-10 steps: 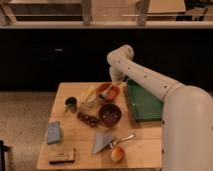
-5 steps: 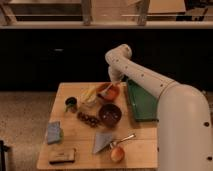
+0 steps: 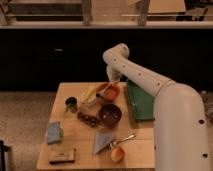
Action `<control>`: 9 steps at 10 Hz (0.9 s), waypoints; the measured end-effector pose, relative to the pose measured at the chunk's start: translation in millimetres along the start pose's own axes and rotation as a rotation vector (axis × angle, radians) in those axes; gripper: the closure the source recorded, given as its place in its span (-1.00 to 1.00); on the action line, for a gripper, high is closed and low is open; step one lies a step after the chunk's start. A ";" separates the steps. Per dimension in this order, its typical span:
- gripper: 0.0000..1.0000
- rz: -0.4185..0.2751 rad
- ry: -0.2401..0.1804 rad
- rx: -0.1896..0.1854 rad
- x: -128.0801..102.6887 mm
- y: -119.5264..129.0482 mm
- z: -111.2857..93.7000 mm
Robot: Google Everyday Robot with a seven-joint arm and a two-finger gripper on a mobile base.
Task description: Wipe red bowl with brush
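The tool (image 3: 107, 87) has hardly moved; it stays above the red bowl (image 3: 112, 93), by the brush (image 3: 96, 95). I cannot tell if the tool grips anything. Wiping seems to be going on.

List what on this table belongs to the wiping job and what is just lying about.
For the job: red bowl; brush by its left rim; gripper above its far rim.

Lying about: maroon bowl; green tray; blue sponge; grey cloth; orange fruit; dark cup; brown block.
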State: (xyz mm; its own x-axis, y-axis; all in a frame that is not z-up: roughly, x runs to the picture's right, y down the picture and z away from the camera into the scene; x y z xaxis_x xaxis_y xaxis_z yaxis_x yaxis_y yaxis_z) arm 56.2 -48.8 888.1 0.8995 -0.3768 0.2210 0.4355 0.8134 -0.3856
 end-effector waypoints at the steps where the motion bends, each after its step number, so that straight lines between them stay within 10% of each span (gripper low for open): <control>1: 0.99 0.011 -0.009 0.011 2.8 0.2 -3.6; 5: 0.99 -0.021 0.001 0.023 -1.2 -0.8 -13.7; 9: 0.99 -0.109 0.141 -0.007 -0.8 0.2 -10.4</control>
State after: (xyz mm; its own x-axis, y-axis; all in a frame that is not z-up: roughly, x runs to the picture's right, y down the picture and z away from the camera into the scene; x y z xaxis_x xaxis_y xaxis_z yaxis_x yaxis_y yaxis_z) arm 55.9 -53.0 878.5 0.8427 -0.5213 0.1345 0.5305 0.7613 -0.3728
